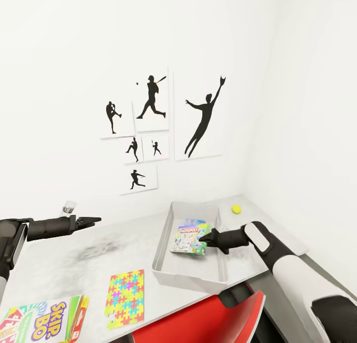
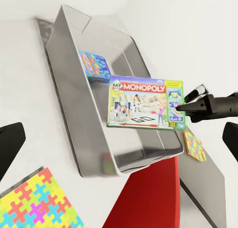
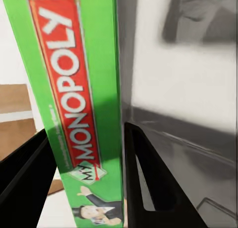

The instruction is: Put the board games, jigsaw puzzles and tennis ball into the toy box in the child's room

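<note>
Above the grey toy box (image 1: 163,253) near the marbled counter's (image 1: 99,253) right end, right claw (image 1: 202,238) clamps a Monopoly game (image 1: 187,238); left claw (image 1: 96,219) hovers, closure unclear; Skip-Bo box (image 1: 39,323) cropped.

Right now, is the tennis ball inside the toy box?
No, the tennis ball lies on the table beyond the toy box, near the corner.

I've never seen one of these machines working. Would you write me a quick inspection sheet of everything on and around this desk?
Surface: table, pale marbled top.
Job's things: toy box holds a blue game; Monopoly box held over it; jigsaw puzzle and Skip-Bo box near front edge; tennis ball at the far corner.
Clutter: small clear cup.
Grippers: right tool clamps the Monopoly box; left tool hovers, holding nothing.
Cables: nothing seen.
Surroundings: red chair, silhouette pictures.
</note>
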